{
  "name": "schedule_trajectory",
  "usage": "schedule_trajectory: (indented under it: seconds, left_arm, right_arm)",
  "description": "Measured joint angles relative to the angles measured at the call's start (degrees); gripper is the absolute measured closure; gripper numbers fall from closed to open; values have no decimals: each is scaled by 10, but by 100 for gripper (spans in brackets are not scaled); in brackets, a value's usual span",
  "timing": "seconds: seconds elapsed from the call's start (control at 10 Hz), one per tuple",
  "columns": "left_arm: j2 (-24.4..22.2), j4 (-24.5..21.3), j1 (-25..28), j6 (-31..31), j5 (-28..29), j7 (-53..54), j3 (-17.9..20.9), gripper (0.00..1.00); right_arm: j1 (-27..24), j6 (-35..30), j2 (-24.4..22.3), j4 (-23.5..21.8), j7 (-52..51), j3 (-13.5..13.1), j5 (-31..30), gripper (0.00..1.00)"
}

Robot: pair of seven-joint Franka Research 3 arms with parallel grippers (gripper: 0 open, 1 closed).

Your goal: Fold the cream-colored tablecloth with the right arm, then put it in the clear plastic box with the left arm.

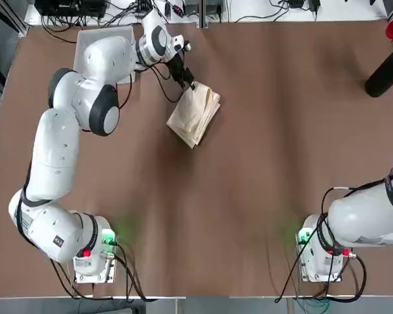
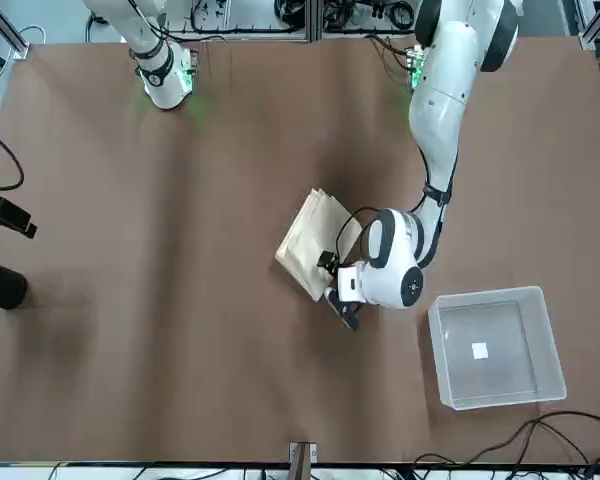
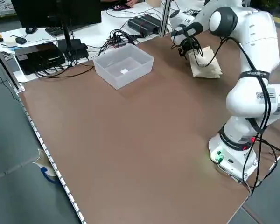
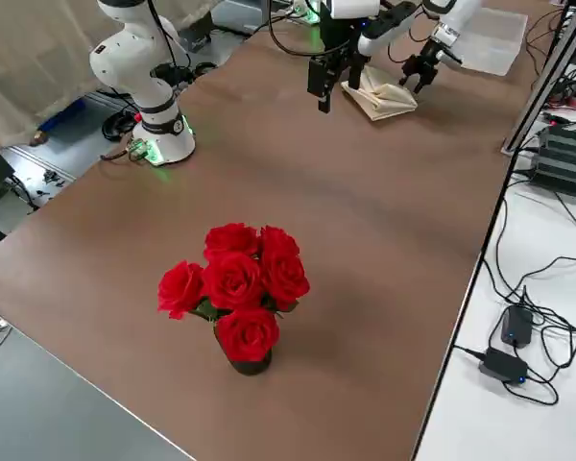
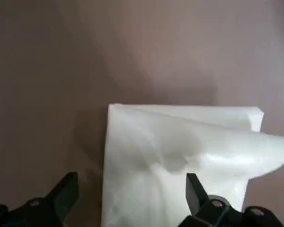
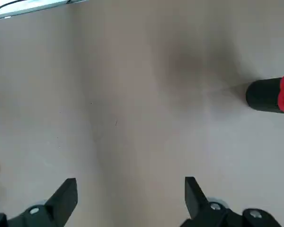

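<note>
With folding done, cream-coloured folded fabric tablecloth lying mid-bench, long axis diagonal. Left gripper spread wide at its far corner, nearer arm; right gripper also wide, parked.

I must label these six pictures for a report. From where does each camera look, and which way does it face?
Top: overhead, looking down; both arms, left tool at the cloth.
Front: across the table, facing the robot; box, left arm.
Left side: raised, diagonal; left arm, box.
Right side: raised, diagonal; roses nearest, both arms far off.
Left wrist: own open fingers at the cloth's edge.
Right wrist: right tool open over bare table; black vase.
Top and front share the cloth and left arm.
</note>
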Motion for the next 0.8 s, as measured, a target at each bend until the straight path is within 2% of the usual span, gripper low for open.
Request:
schedule_trajectory:
  seconds: [0.4,0.8]
  left_arm:
    - [17,5,4,0,0,2,0,2]
    - [17,-5,0,-3,0,3,-15,8]
  right_arm:
    - [0,0,0,0,0,0,0,0]
    - [0,1,0,0,0,1,0,0]
